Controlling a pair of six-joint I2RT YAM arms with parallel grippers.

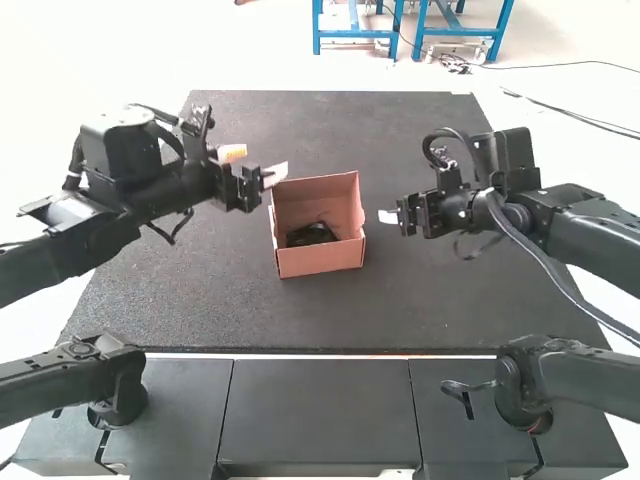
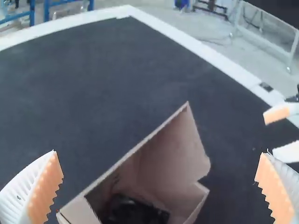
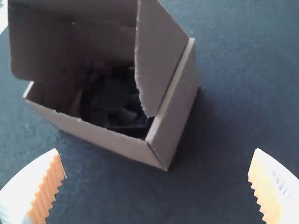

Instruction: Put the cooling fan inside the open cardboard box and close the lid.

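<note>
Fan: we see the black cooling fan (image 1: pixel 308 236) lying at the bottom of the small brown cardboard box (image 1: pixel 320 258), which sits near the middle of the black rubber mat (image 1: pixel 180 290).
Lid: open. The back flap (image 1: pixel 318 198) stands upright, and a side flap (image 3: pixel 156 51) leans inward over the fan.
Left arm: it stretches in level from the left, with the left gripper (image 1: pixel 254 163) just beside the box's far left corner and not touching it.
Left claw: its ribbed white fingers (image 2: pixel 39 191) with orange pads are spread wide and hold nothing.
Right arm: held level, with the right gripper (image 1: pixel 391 215) near the box's right wall and pointing at it.
Right claw: fingers apart and empty.
Hard to make out: the fan is a dark lump in shadow, so we cannot make out its blades. The left wrist view cuts off part of the box.
</note>
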